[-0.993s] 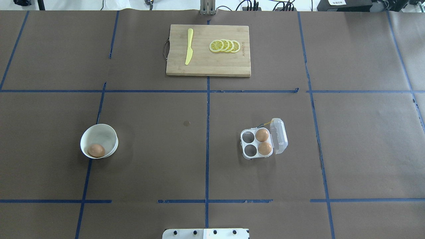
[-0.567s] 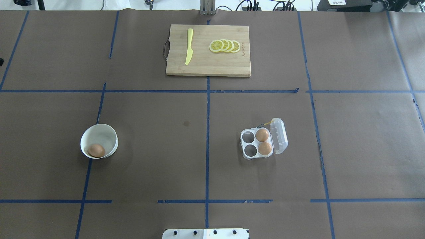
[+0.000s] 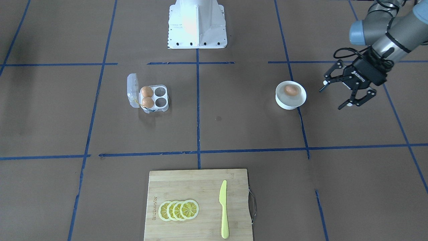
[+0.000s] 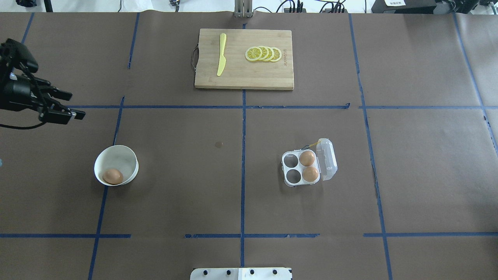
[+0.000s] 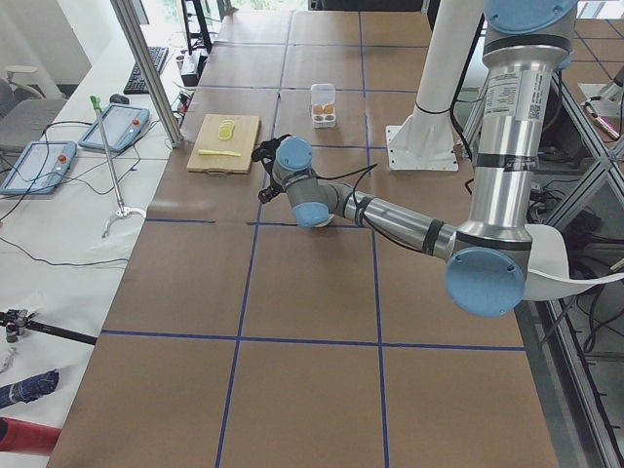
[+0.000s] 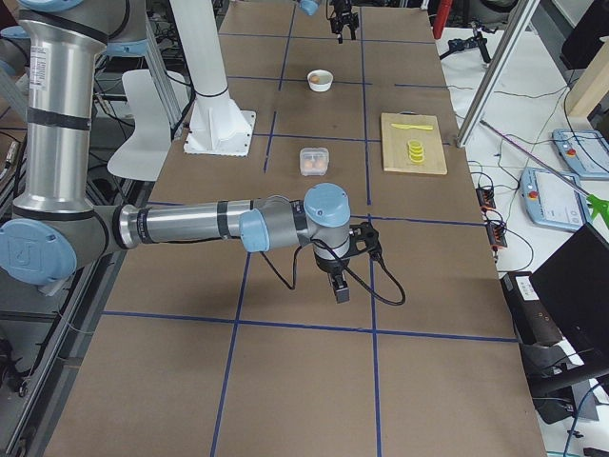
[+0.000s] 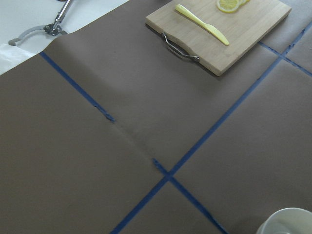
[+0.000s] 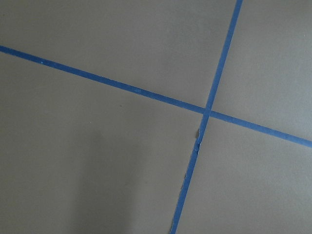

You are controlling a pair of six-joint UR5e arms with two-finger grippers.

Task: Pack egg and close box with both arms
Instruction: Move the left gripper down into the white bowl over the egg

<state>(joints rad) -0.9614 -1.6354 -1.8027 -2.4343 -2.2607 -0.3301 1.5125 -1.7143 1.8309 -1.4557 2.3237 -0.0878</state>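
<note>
The egg (image 4: 113,176) to be packed is seen lying on its side in the white bowl (image 4: 118,153), low in the left half of the overhead view, its long axis roughly across the frame. The left hand (image 4: 78,105) is held over the desk (image 4: 186,186) at the left edge, above and left of the bowl in that frame, fingers spread apart with nothing between them; a reach down and rightward is judged to be needed. The box (image 4: 292,177) sits right of centre, well apart from the bowl, lid (image 4: 327,159) open, its two left cells empty. The right hand (image 6: 340,286) is shown only by a side camera, open and empty.
</note>
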